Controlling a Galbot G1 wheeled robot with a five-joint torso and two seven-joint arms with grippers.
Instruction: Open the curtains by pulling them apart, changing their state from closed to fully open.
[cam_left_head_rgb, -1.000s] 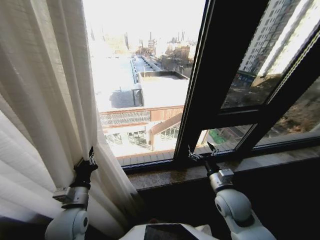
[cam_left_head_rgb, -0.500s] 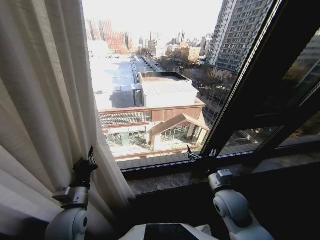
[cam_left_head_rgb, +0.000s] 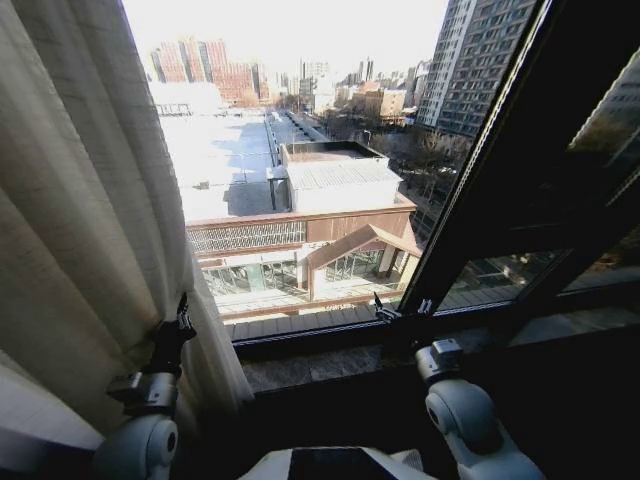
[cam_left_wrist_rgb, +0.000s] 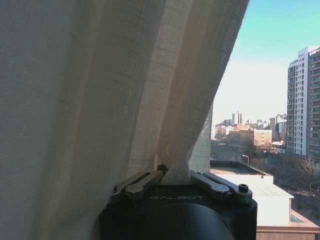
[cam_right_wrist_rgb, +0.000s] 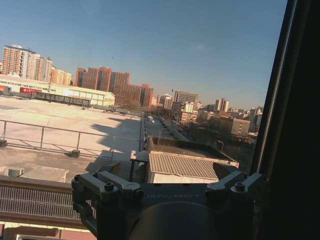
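The curtain (cam_left_head_rgb: 80, 200) is a sheer white pleated panel gathered at the left of the window, leaving most of the glass uncovered. My left gripper (cam_left_head_rgb: 182, 318) points forward at the curtain's inner edge, low down, and is shut on a fold of it. In the left wrist view the curtain (cam_left_wrist_rgb: 100, 90) hangs right in front of the camera, with a pleat pinched in the left gripper (cam_left_wrist_rgb: 175, 176). My right gripper (cam_left_head_rgb: 401, 308) stands open above the sill by the dark window post, holding nothing. In the right wrist view the right gripper (cam_right_wrist_rgb: 170, 189) faces the bare glass.
A stone window sill (cam_left_head_rgb: 320, 365) runs across just beyond both arms. A thick dark window frame post (cam_left_head_rgb: 480, 200) slants up on the right, with a lower crossbar (cam_left_head_rgb: 560, 285). Behind the glass lie rooftops and city buildings.
The whole head view has shifted, so the camera moved. The curtain's inner edge now lies farther left, baring more glass. Both grippers keep nearly the same place in the picture.
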